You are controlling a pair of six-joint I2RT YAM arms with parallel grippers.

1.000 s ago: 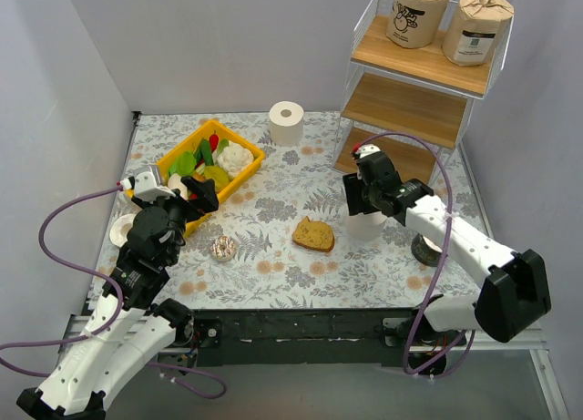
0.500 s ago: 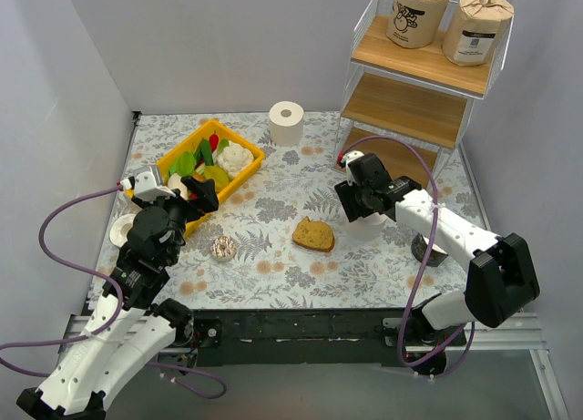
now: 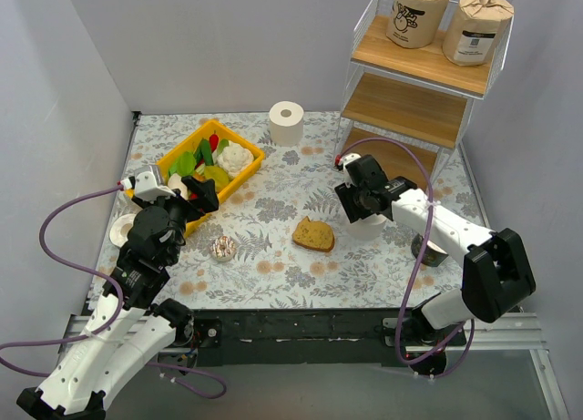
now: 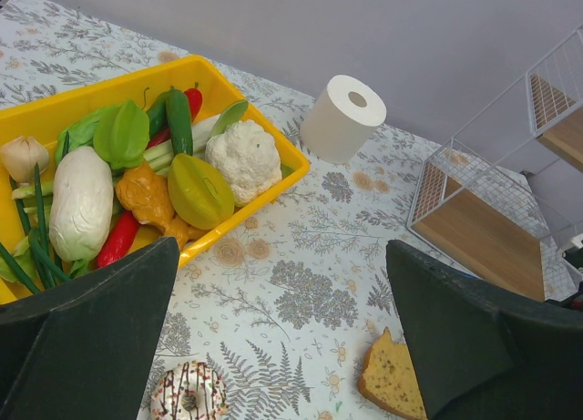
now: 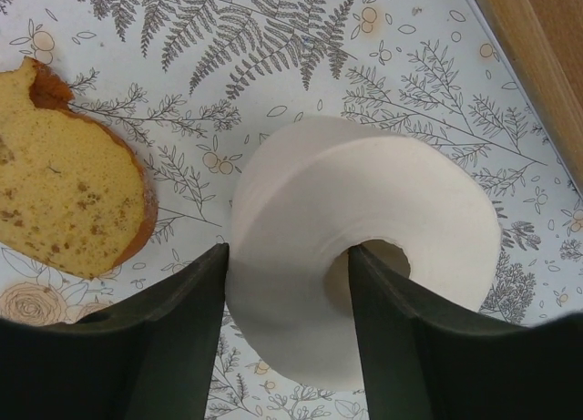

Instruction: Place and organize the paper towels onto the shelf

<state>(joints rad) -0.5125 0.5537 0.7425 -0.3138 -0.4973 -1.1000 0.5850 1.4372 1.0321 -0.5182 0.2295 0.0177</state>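
Right pincer: your right pincer [image 3: 363, 209] [image 5: 287, 256] is closing on the near white roll [image 3: 366, 226] [image 5: 364, 192]. One finger lies against the roll's outer side and the other sits at its hollow core.
Near white roll: it rests on the worktop [image 3: 291, 274] with its core opening upward. It is just right of the bread slice [image 3: 313, 235] [image 5: 64, 192] and just on the near side of the shelf [image 3: 405, 106].
Left pincer: your left pincer [image 3: 202, 199] [image 4: 282, 247] is released, its fingers wide apart with nothing between them. It hangs over the left of the worktop, at the near edge of the yellow tray [image 3: 239, 138] [image 4: 250, 110].
Far white roll: the far white roll [image 3: 286, 122] [image 4: 342, 117] stands upright at the far edge of the worktop. It is between the yellow tray and the shelf, apart from both.
Shelf: it stands in the far right corner, with three wooden boards in white wire.
Top board: two tan-wrapped rolls [image 3: 417, 12] stand side by side on it, the second just right of the first.
Yellow tray: it is on the far left and holds toy vegetables. The cauliflower [image 3: 235, 156] [image 4: 241, 160] is towards its right corner.
Donut: you see a sprinkled donut [image 3: 222, 248] [image 4: 187, 393] lying on the worktop. It is on the near side of the tray and left of the bread slice.
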